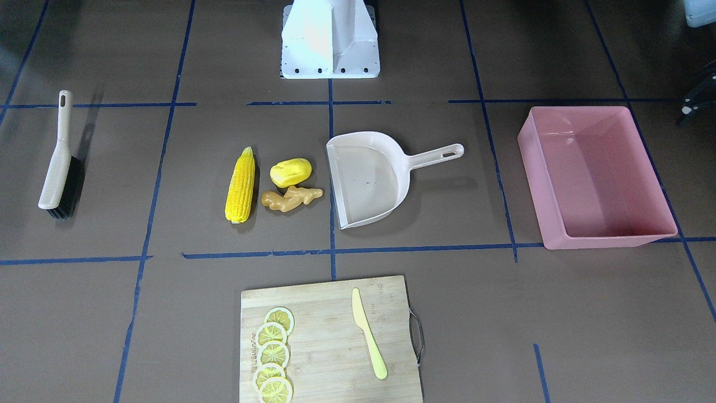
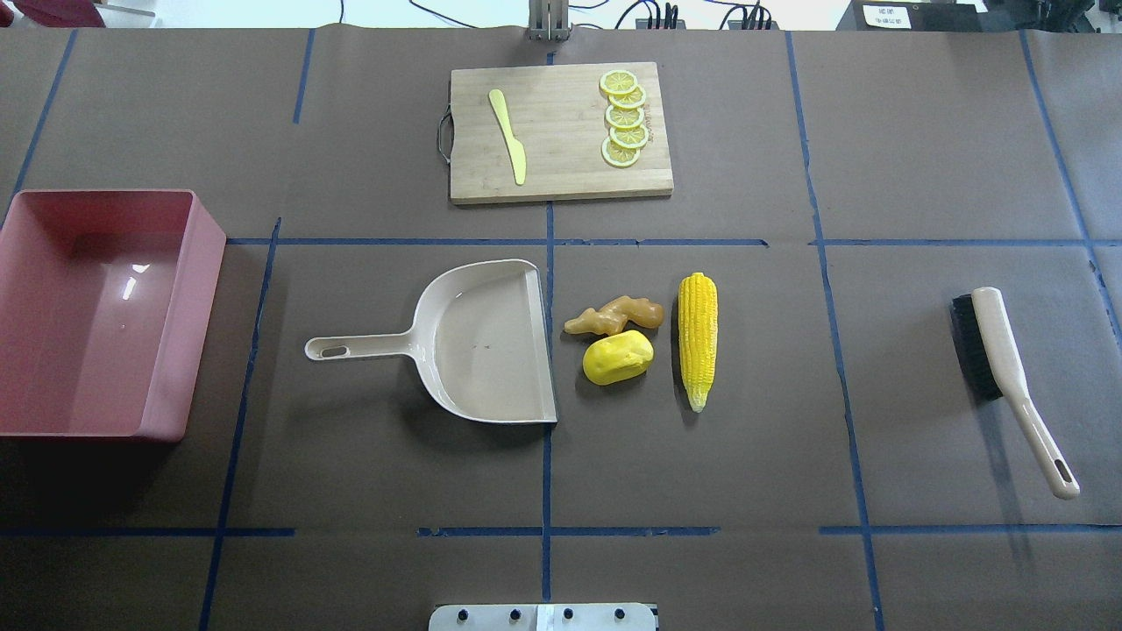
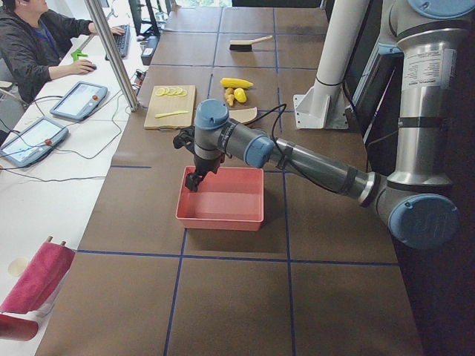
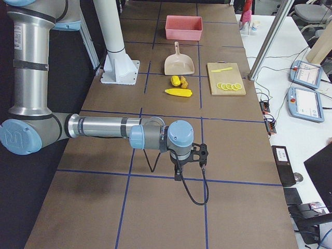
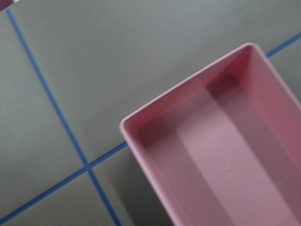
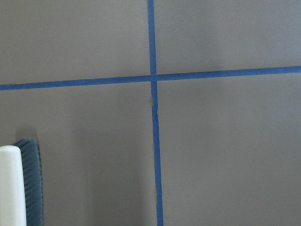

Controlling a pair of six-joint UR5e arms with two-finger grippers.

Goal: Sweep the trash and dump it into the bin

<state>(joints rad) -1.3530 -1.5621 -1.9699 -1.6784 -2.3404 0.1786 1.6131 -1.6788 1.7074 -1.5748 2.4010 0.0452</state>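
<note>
The trash lies mid-table: a corn cob (image 2: 699, 337), a potato (image 2: 618, 358) and a ginger root (image 2: 614, 315), just off the open mouth of the beige dustpan (image 2: 478, 342). The pink bin (image 2: 96, 311) stands empty at the left end. My left gripper (image 3: 191, 182) hangs over the bin's rim, and the left wrist view shows the bin's corner (image 5: 141, 127). My right gripper (image 4: 189, 174) hangs over bare table at the right end. Both show only in the side views, and both are open.
A brush (image 2: 1008, 377) lies at the right, with its bristle end in the right wrist view (image 6: 19, 188). A wooden cutting board (image 2: 561, 175) with lemon slices (image 2: 624, 118) and a pale yellow knife (image 2: 508, 136) sits at the far edge. An operators' desk runs along the far side of the table.
</note>
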